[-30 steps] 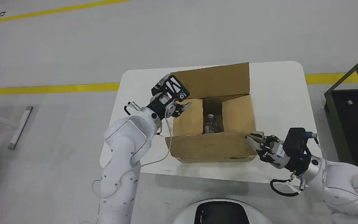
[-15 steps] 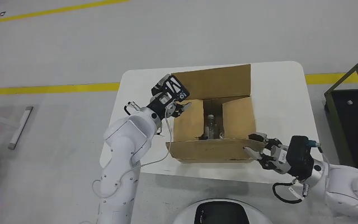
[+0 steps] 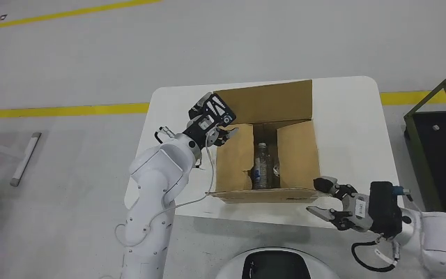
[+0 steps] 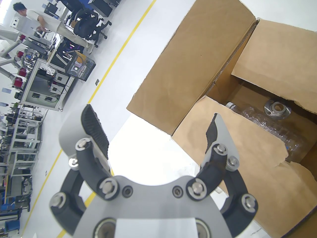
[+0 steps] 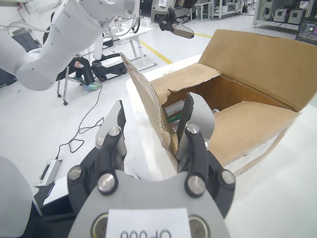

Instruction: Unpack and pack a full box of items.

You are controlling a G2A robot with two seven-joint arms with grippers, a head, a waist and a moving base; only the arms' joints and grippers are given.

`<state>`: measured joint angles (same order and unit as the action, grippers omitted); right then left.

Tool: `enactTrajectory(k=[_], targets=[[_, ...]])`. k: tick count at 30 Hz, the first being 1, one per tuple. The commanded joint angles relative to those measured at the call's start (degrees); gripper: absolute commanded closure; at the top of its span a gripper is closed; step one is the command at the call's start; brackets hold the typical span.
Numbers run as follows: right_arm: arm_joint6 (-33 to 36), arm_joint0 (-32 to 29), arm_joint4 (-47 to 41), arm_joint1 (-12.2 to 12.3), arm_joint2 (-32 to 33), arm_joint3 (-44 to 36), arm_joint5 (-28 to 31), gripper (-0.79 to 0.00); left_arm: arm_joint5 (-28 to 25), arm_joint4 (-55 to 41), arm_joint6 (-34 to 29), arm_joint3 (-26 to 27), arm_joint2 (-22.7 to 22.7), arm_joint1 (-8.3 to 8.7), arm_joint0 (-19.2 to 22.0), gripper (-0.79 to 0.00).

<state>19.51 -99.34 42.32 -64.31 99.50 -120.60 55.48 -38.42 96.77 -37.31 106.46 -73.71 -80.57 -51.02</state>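
From the top, the box (image 3: 298,155) sits mid-table (image 3: 348,104) with its far flap (image 3: 268,101) open at 12 o'clock and a clear bottle (image 3: 260,166) lying inside. The left gripper (image 3: 224,130) hovers at the box's 10 o'clock corner, the right gripper (image 3: 315,197) at its 5 o'clock corner. The left wrist view shows its fingers wide apart and empty, just beside a side flap (image 4: 252,154). The right wrist view shows that gripper spread wide, holding nothing, with the torn near flap (image 5: 146,95) upright between its fingers; whether they touch I cannot tell. The cardboard is probably light and stiff but tear-prone, so pinch a sound edge. The bottle looks thin, slick and crushable, so grip its middle gently.
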Motion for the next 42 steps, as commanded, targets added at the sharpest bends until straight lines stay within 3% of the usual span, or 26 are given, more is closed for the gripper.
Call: enactTrajectory(k=[1,4,7,20,24,25,26,27,28,29,30,36,42], targets=[[1.4,-0.3,-1.0,0.3,0.6,-0.1,0.6,-0.459,0.0,0.0,0.0,0.0,0.0,0.00,0.0,-0.785],[3.2,-0.7,-2.3,0.7,1.1,-0.2,1.3,-0.477,0.0,0.0,0.0,0.0,0.0,0.00,0.0,-0.785],[4.2,-1.0,-3.7,1.1,1.2,-0.3,1.5,-0.785,0.0,0.0,0.0,0.0,0.0,0.00,0.0,-0.785],[-1.1,-1.1,-15.9,1.7,5.5,2.1,-6.0,-0.785,0.0,0.0,0.0,0.0,0.0,0.00,0.0,-0.785],[-5.2,-0.3,-21.8,1.5,7.0,4.3,-12.3,-0.785,0.0,0.0,0.0,0.0,0.0,0.00,0.0,-0.785],[-5.3,0.1,-21.9,1.5,7.3,4.8,-14.4,-0.730,0.0,0.0,0.0,0.0,0.0,0.00,0.0,-0.785],[-5.3,0.5,-21.8,1.5,7.2,5.3,-16.1,-0.496,0.0,0.0,0.0,0.0,0.0,0.00,0.0,-0.785],[-4.9,1.0,-21.3,1.5,7.1,5.7,-17.9,-0.372,0.0,0.0,0.0,0.0,0.0,0.00,0.0,-0.785],[-4.0,1.5,-20.0,1.5,6.9,6.2,-20.0,-0.302,0.0,0.0,0.0,0.0,0.0,0.00,0.0,-0.785],[-3.3,2.1,-18.9,1.5,6.5,6.2,-21.6,-0.117,0.0,0.0,0.0,0.0,0.0,0.00,0.0,-0.785],[-2.4,2.6,-18.0,1.5,5.9,6.3,-23.1,0.000,0.0,0.0,0.0,0.0,0.0,0.00,0.0,-0.785],[3.3,6.8,-14.1,1.8,2.1,7.2,-28.5,0.000,0.0,0.0,0.0,0.0,0.0,0.00,0.0,-0.785],[1.1,11.0,-3.9,1.7,-0.8,9.6,-33.7,0.000,0.0,0.0,0.0,0.0,0.0,0.00,0.0,-0.785]])
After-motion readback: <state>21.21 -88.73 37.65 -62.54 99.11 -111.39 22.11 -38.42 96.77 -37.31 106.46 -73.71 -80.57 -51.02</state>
